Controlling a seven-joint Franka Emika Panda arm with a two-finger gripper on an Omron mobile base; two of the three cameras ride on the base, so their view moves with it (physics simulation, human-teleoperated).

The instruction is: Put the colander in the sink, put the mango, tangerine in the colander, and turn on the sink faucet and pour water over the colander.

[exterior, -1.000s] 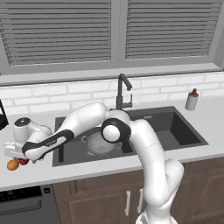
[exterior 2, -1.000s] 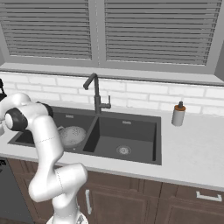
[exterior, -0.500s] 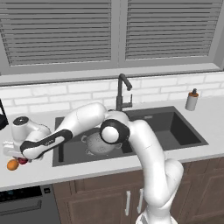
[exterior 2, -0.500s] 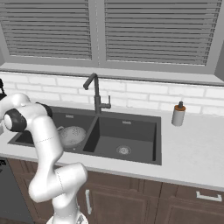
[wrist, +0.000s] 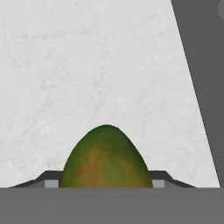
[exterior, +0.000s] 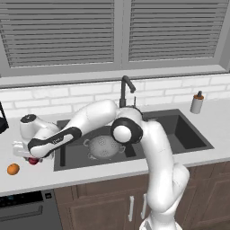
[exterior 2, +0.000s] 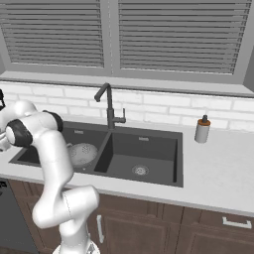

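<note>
The gripper [exterior: 30, 158] is clamped on the mango [wrist: 106, 158], low over the pale speckled counter [wrist: 87, 65] left of the sink [exterior: 188, 134]. In the hand view the smooth, egg-shaped fruit, green mottled with reddish-brown, points its narrow end away from the hand. The glossy round tangerine [exterior: 13, 169] lies just beside it on the counter. The perforated metal colander [exterior: 103, 147] sits upright in the sink's left basin.
</note>
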